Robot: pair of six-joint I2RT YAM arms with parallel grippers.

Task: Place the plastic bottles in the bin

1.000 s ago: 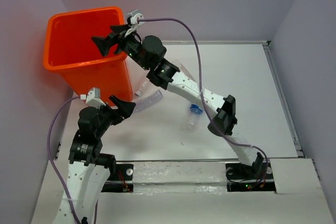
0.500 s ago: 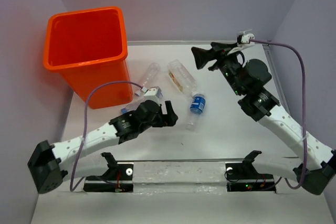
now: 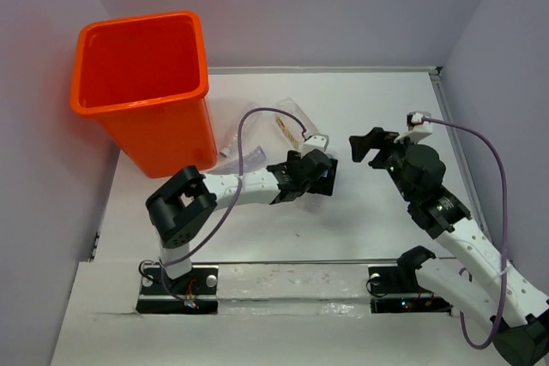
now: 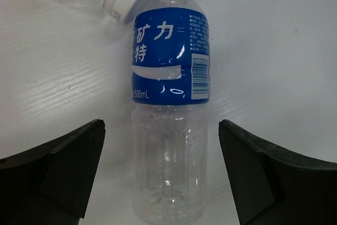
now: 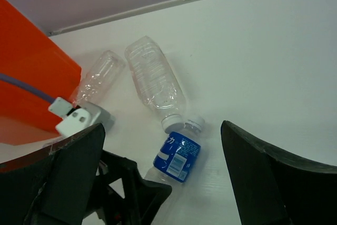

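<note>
A clear bottle with a blue label [image 4: 169, 104] lies on the white table, cap pointing away. My left gripper [image 4: 163, 177] is open, its jaws on either side of the bottle's clear lower body without touching it. In the top view the left gripper [image 3: 317, 177] covers most of this bottle. My right gripper [image 3: 367, 147] is open and empty, raised to the right of it. The right wrist view shows the blue-labelled bottle [image 5: 176, 156] and a clear bottle [image 5: 155, 82] cap to cap. A third crushed clear bottle [image 5: 97, 80] lies beside the orange bin [image 3: 163, 135].
The bin stands at the back left, its wall also in the right wrist view [image 5: 26, 93]. The left arm's purple cable [image 3: 257, 113] loops over the bottles. A raised table edge [image 3: 455, 143] runs along the right side.
The right arm has swung from over the bin to the right side and come down. The left arm has reached right, from beside the bin to astride the blue-labelled bottle.
</note>
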